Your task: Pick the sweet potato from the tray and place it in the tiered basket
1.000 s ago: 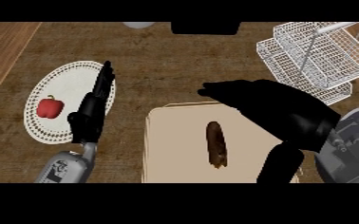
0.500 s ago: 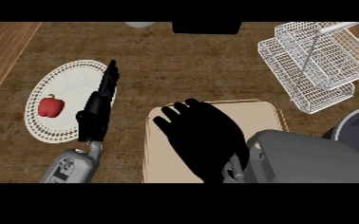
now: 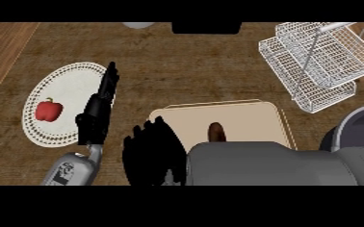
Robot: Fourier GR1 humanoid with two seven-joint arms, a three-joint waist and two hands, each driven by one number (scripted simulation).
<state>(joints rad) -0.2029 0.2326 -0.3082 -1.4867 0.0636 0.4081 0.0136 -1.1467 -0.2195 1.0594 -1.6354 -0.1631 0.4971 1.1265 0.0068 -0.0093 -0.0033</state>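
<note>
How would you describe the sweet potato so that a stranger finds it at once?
Find the beige tray at the lower middle of the wooden counter. On it lies the sweet potato, dark brown and narrow, its end showing above the grey forearm. The only other food, a red pepper on the white plate, is round.

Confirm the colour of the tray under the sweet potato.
Beige tray; the sweet potato on it is brown. Head view shows it best.
</note>
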